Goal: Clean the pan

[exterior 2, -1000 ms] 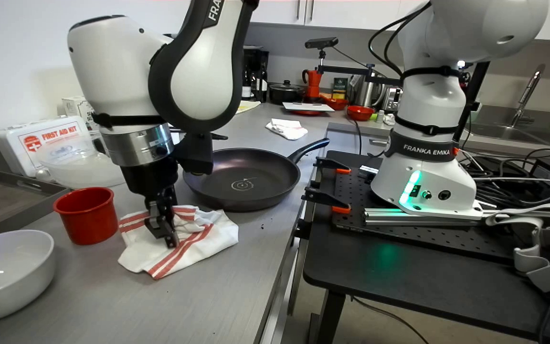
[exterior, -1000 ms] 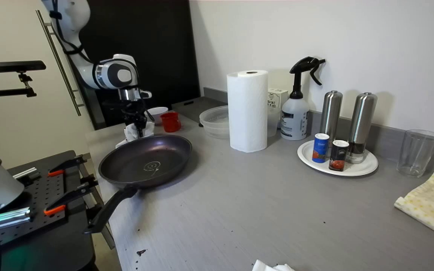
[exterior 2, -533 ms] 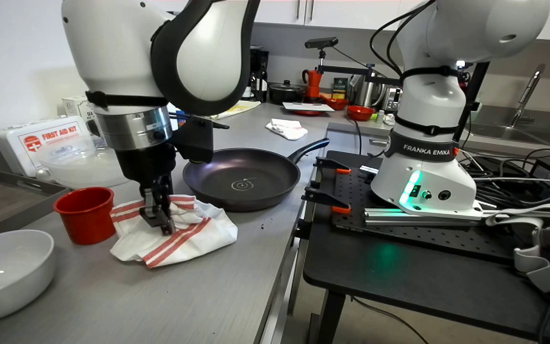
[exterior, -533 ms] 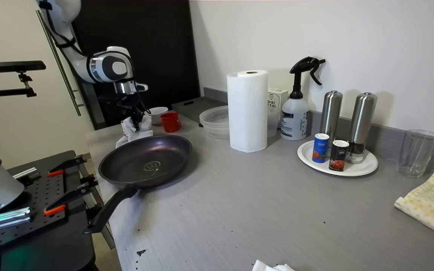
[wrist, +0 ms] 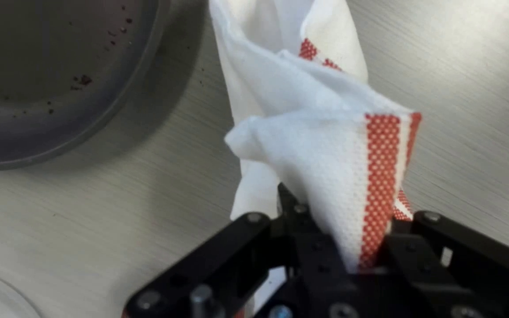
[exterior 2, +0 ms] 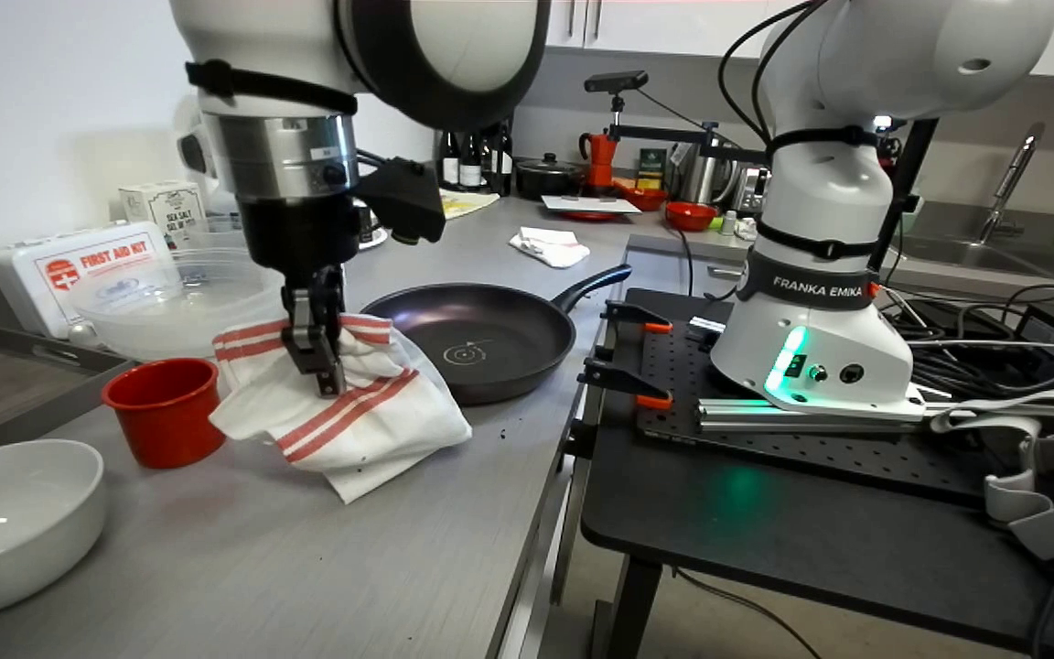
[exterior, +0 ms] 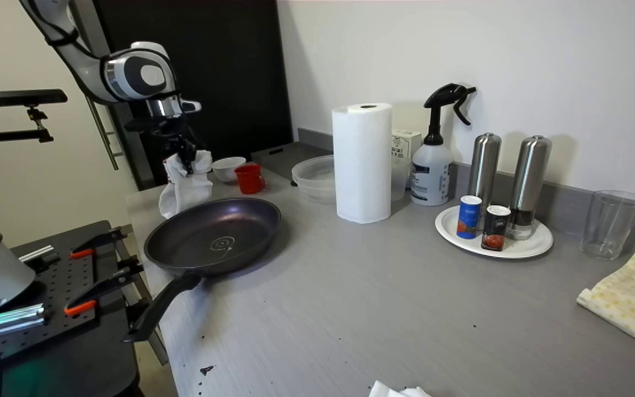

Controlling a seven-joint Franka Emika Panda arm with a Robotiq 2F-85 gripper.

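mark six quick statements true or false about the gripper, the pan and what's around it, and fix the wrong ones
1. The gripper is shut on a striped cloth. True.
2. In the wrist view, dark specks show inside the pan. True.
3. The striped cloth lies spread inside the pan. False: the gripper holds it beside the pan.
4. A red cup stands upright on the counter. True.
5. The paper towel roll lies on its side. False: the paper towel roll stands upright.
6. The pan's handle points toward the red cup. False: the handle points away from it.
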